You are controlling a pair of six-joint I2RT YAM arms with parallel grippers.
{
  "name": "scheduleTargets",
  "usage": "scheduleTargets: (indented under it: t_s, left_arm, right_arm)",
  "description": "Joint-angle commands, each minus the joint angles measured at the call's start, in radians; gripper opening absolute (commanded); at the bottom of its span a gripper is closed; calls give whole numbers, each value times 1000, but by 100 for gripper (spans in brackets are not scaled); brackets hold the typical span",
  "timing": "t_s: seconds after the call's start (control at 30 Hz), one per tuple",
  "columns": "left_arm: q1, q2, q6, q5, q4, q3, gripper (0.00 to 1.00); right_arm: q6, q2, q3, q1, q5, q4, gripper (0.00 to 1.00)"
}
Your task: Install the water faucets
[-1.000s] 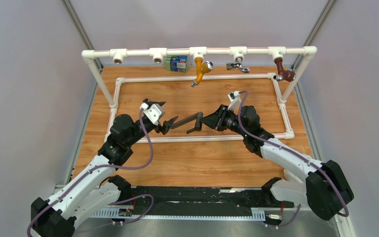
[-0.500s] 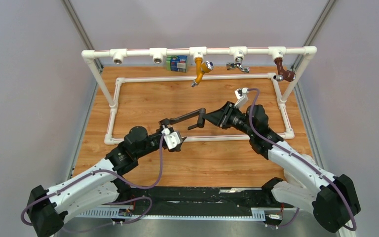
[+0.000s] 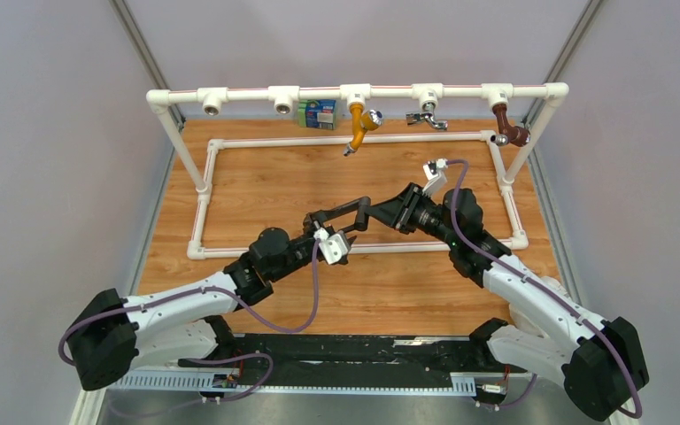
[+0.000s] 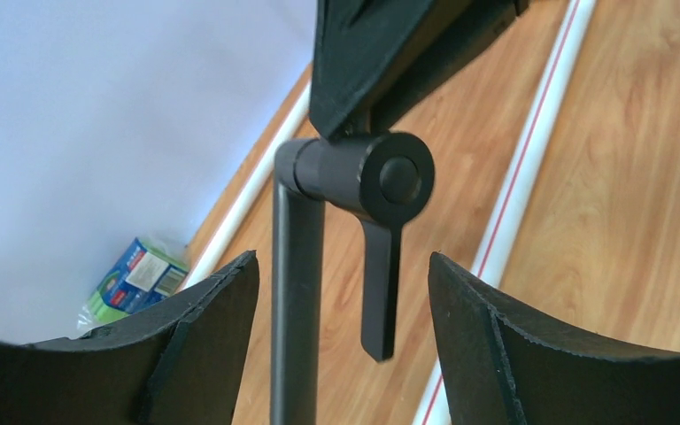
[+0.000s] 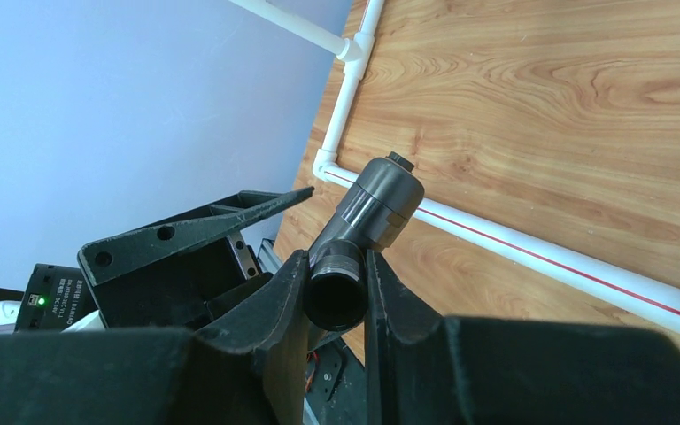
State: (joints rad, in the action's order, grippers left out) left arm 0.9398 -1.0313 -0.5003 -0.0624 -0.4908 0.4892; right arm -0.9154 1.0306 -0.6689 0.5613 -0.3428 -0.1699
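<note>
Change: the left arm has been shifted a little toward the right and turned slightly. The faucet has been raised slightly.
Left gripper (image 4: pixel 341 266): it is spread wide. The faucet's handle end is bracketed by the two fingers (image 4: pixel 204 328), and no contact is seen in the left wrist view.
Right gripper (image 5: pixel 336 297): it is clamped on the faucet's threaded end, with both fingers pressed against the thread.
Faucet (image 3: pixel 345 211): it is held off the desk, over the middle, just beyond the near pipe of the flat frame. Its dark tube is stretched leftward from the right gripper. The round valve body (image 4: pixel 381 177) and a flat lever hanging from it are shown in the left wrist view.
Desk (image 3: pixel 257 186): a wooden top is seen beneath both arms.
Flat frame (image 3: pixel 345 139): a rectangle of white pipe is laid on the desk.
Far rail (image 3: pixel 248 93): a white pipe is raised on posts along the far edge. Two open sockets (image 3: pixel 212 107) are set toward its left end.
Taps on the rail: an orange tap (image 3: pixel 359 124), a chrome tap (image 3: pixel 427 117) and a brown tap (image 3: pixel 506 124) are mounted from the middle to the right.
Packet (image 3: pixel 319 113): a blue and green pack is seen at the far edge, under the rail.
</note>
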Motion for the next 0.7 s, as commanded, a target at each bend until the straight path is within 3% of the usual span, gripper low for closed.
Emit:
scheduleTargets:
  t_s: [0.0, 0.37, 0.67]
  left_arm:
    - [8, -68, 0, 24, -267, 6, 75]
    - [19, -161, 14, -76, -324, 77, 61]
    - [21, -184, 49, -85, -333, 88, 43]
  right_arm:
    - [-60, -35, -38, -3, -13, -82, 0]
    - [-80, -33, -21, -3, -18, -63, 0]
    - [-97, -15, -20, -3, -33, -59, 0]
